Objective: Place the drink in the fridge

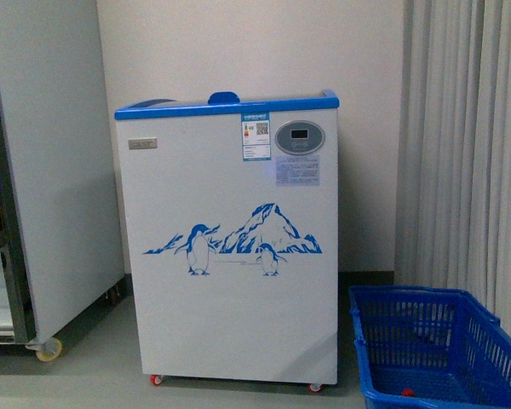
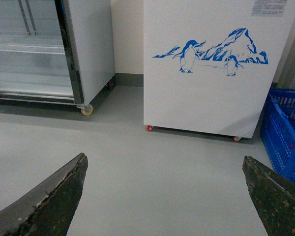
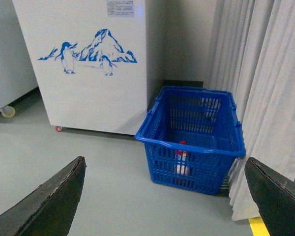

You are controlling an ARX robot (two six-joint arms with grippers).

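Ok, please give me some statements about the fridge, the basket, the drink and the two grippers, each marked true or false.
1. The drink is inside the blue basket. True.
2. The right gripper holds the drink. False: it is open and empty.
3. The blue basket is to the left of the fridge. False: in the front view it is on the floor to the fridge's right.
4. The fridge stands on small red wheels. True.
5. The left gripper is open. True.
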